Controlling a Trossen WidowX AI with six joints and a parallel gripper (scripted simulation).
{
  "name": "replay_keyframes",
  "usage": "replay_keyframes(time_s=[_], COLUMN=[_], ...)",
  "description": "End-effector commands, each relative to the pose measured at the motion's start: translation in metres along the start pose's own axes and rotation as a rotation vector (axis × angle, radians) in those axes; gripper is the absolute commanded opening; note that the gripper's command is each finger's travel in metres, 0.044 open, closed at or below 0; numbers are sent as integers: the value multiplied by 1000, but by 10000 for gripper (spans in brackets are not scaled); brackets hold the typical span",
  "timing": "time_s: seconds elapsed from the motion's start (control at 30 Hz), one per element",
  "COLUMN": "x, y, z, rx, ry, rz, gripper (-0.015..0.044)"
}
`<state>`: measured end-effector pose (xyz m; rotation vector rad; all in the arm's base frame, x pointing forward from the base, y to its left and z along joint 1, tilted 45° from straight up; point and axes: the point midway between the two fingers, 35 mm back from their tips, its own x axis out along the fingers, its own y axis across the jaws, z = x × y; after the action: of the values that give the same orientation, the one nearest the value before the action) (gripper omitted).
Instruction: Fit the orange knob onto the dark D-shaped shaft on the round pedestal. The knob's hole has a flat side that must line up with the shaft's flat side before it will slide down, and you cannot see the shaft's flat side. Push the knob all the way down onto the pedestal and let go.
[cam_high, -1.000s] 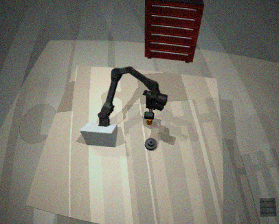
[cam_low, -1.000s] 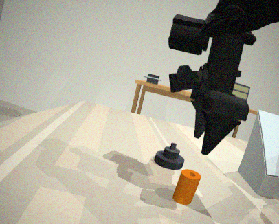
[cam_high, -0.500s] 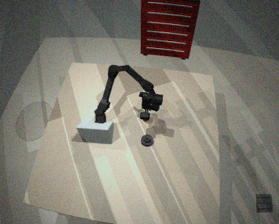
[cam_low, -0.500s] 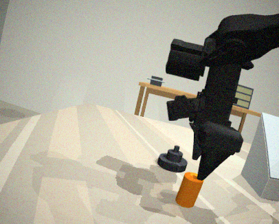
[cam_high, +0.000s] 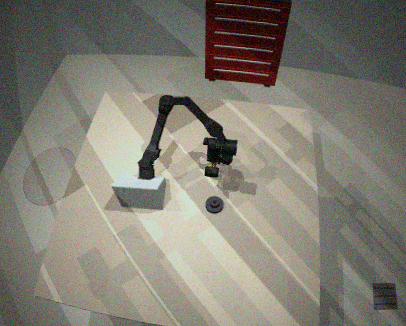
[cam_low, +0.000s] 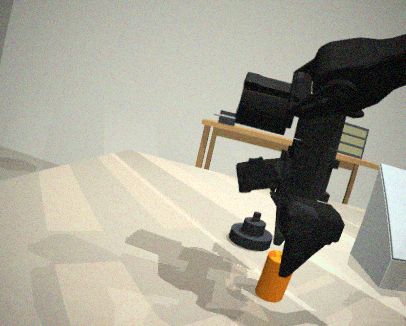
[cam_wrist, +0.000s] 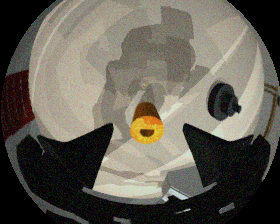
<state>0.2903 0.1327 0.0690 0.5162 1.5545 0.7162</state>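
The orange knob (cam_low: 271, 284) (cam_wrist: 147, 123) stands upright on the table. Its hole faces up and looks D-shaped in the wrist view, with the straight edge toward the top of the picture. In the top view only orange specks show past the gripper. My gripper (cam_high: 213, 169) (cam_low: 281, 260) (cam_wrist: 148, 127) is open and points down, with the fingertips on either side of the knob near its top; nothing is gripped. The round dark pedestal (cam_high: 214, 208) (cam_low: 250, 242) (cam_wrist: 217, 102) stands apart from the knob, with its bare shaft (cam_low: 256, 216) (cam_wrist: 238, 108) upright. The shaft's flat side cannot be made out.
The grey-white block (cam_high: 142, 196) (cam_low: 372, 240) (cam_wrist: 182, 181) stands under the arm's base. A red drawer cabinet (cam_high: 247, 42) (cam_wrist: 17, 105) is at the back in the top view. A wooden bench (cam_low: 250, 133) is in the background of the exterior view. Arm shadows fall around the knob.
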Motion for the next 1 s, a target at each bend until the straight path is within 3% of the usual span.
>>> replay_keyframes(time_s=[0.0,0.87,0.97], x=[9,47,47], y=[1,3,3], z=[-1,-4,-4], rx=[4,4,4], ry=[5,6,6], rz=[4,9,9], gripper=[440,440,361])
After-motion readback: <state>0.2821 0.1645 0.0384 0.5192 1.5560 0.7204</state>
